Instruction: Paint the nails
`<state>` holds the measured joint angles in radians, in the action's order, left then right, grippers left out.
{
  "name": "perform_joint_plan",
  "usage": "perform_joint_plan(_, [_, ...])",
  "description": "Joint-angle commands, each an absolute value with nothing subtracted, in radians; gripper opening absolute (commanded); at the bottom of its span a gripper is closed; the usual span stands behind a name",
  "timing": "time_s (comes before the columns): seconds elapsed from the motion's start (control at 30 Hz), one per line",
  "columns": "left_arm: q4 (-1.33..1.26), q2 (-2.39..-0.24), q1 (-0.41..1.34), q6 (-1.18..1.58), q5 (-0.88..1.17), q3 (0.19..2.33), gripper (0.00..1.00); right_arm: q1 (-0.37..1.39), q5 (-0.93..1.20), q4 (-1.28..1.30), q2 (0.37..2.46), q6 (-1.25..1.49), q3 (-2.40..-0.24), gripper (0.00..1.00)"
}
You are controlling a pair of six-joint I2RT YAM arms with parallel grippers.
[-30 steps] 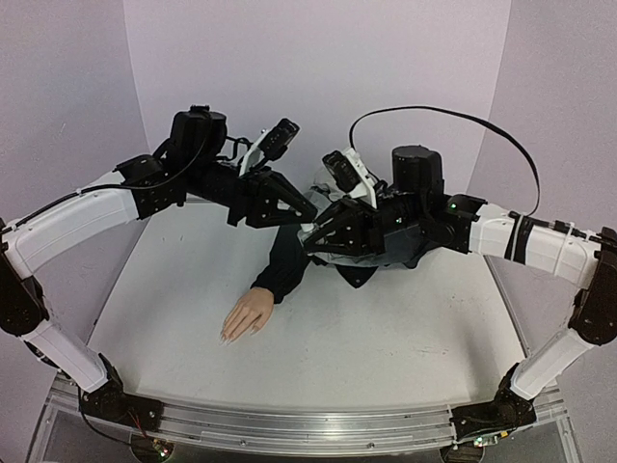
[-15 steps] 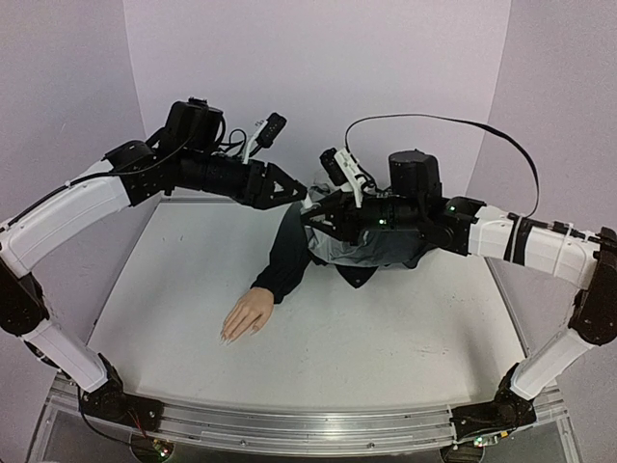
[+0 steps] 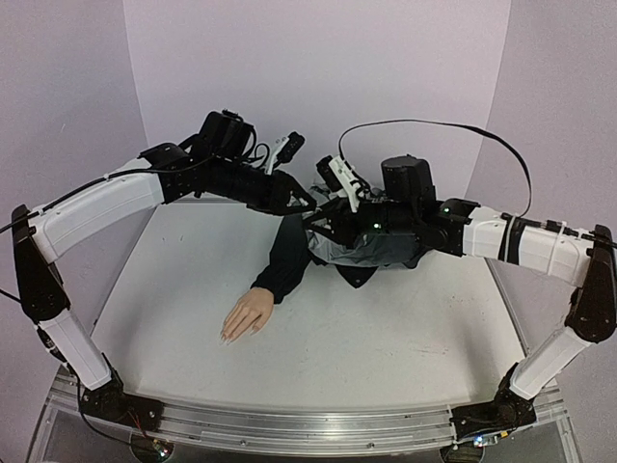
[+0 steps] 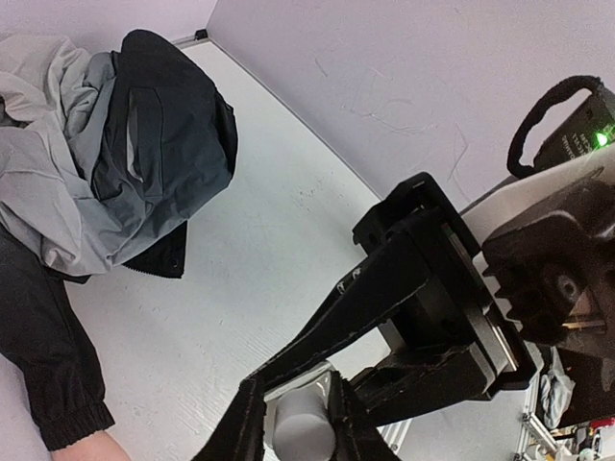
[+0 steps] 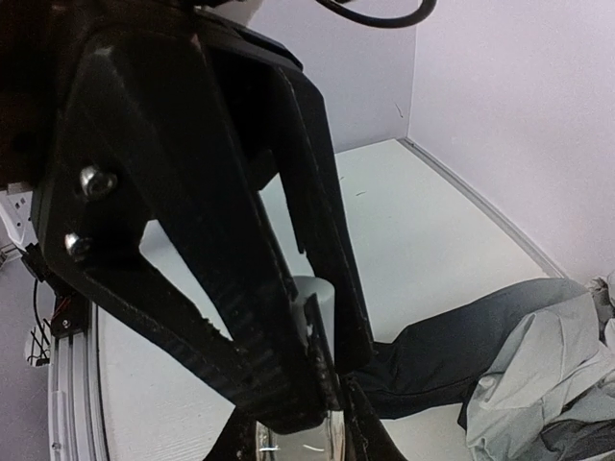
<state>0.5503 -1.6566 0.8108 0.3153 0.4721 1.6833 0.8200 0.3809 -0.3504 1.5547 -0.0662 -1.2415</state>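
Observation:
The flesh-coloured mannequin hand point(image 3: 246, 316) lies palm down on the white table, its dark sleeve point(image 3: 285, 258) running back to a bundled jacket. Its pale nails point(image 3: 225, 338) point toward the near left; they are too small to judge. Both grippers meet in the air above the sleeve. My right gripper point(image 3: 320, 216) is shut on the small white bottle point(image 5: 306, 444). My left gripper point(image 3: 308, 204) is shut on the bottle's grey-white knob cap point(image 4: 304, 428), which also shows in the right wrist view point(image 5: 325, 300). The left fingers point(image 5: 240, 288) fill that view.
A grey and black jacket point(image 3: 376, 253) lies bunched at the back middle of the table point(image 3: 386, 357), also in the left wrist view point(image 4: 115, 154). Lilac walls close in the back and both sides. A black cable point(image 3: 434, 123) arcs above the right arm.
My left gripper has moved in slightly from open beside the right gripper and closed on the bottle's cap. The right gripper rose slightly. The mannequin hand has not moved.

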Motion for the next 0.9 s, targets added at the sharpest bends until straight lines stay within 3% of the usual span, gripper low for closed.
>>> perform_joint_plan(0.0, [0.534, -1.647, 0.811, 0.324, 0.511, 1.738, 0.14, 0.825, 0.383, -0.41, 1.545, -0.081, -1.284, 0.0])
perform_joint_plan(0.2, [0.499, -1.641, 0.811, 0.29, 0.587, 1.713, 0.0, 0.823, 0.507, -0.42, 1.53, -0.099, -1.261, 0.0])
perform_joint_plan(0.33, [0.345, -1.591, 0.813, 0.176, 0.834, 1.606, 0.0, 0.806, 1.064, -0.421, 1.531, -0.121, -1.267, 0.0])
perform_joint_plan(0.43, [0.234, -1.525, 0.817, 0.093, 0.956, 1.528, 0.0, 0.804, 1.354, -0.424, 1.584, -0.062, -1.317, 0.0])
perform_joint_plan(0.77, [0.23, -1.518, 0.823, 0.083, 0.972, 1.558, 0.0, 0.802, 1.042, -0.42, 1.527, -0.073, -1.268, 0.0])
perform_joint_plan(0.8, [0.231, -1.51, 0.824, 0.084, 0.962, 1.546, 0.0, 0.804, 1.018, -0.42, 1.525, -0.074, -1.265, 0.06])
perform_joint_plan(0.87, [0.235, -1.496, 0.824, 0.093, 0.914, 1.532, 0.0, 0.803, 0.924, -0.416, 1.521, -0.07, -1.259, 0.35])
